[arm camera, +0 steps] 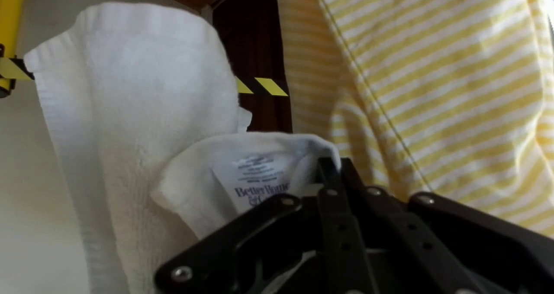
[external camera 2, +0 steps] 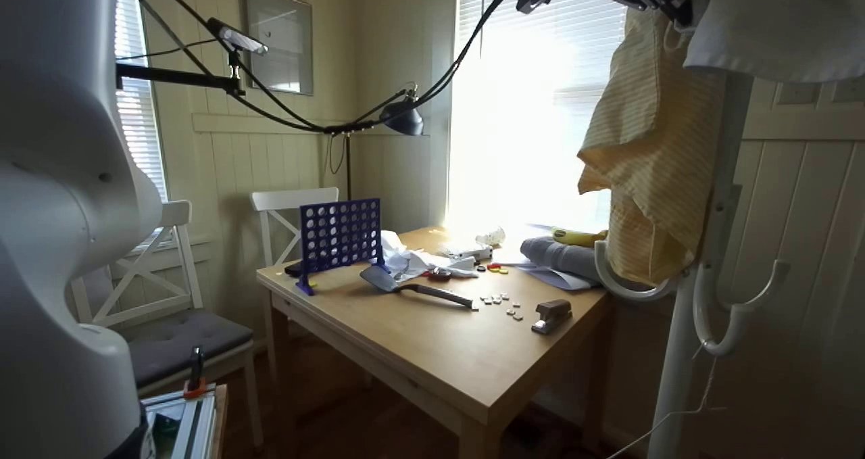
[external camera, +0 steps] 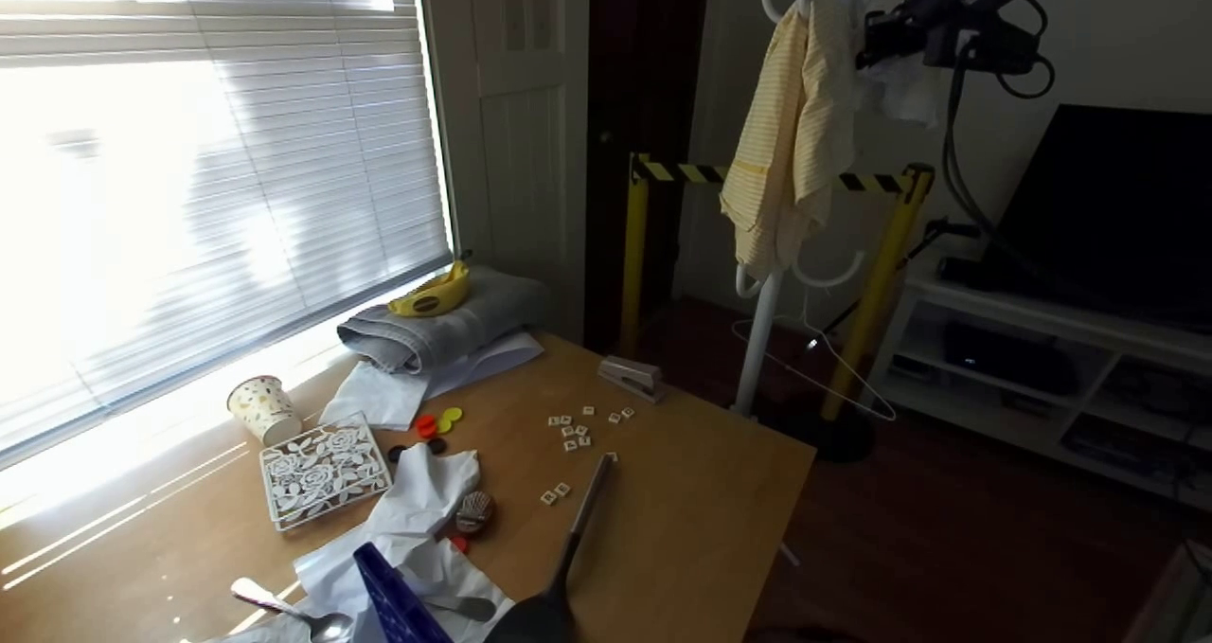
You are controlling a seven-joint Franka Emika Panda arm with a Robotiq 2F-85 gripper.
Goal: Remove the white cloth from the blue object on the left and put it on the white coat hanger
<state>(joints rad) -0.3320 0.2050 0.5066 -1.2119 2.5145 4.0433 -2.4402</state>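
Note:
My gripper (arm camera: 339,166) is shut on an edge of the white cloth (arm camera: 151,77), beside its printed label. The cloth hangs down from the fingers and also shows in both exterior views (external camera: 914,94) (external camera 2: 777,33). My gripper (external camera: 864,48) is high up, level with the upper hooks of the white coat stand (external camera: 760,359) and close to it. The stand's pole also shows in an exterior view (external camera 2: 676,371). The blue game rack (external camera 2: 341,236) stands upright on the table; only part of it shows in an exterior view (external camera: 402,596).
A yellow striped cloth (external camera: 781,151) hangs on the stand, right beside my gripper. Curved lower hooks (external camera 2: 730,330) stick out from the pole. A yellow post (external camera: 876,293) with striped tape stands behind. The table (external camera 2: 432,351) holds a spatula (external camera 2: 432,293), stapler (external camera 2: 552,316) and several small tiles.

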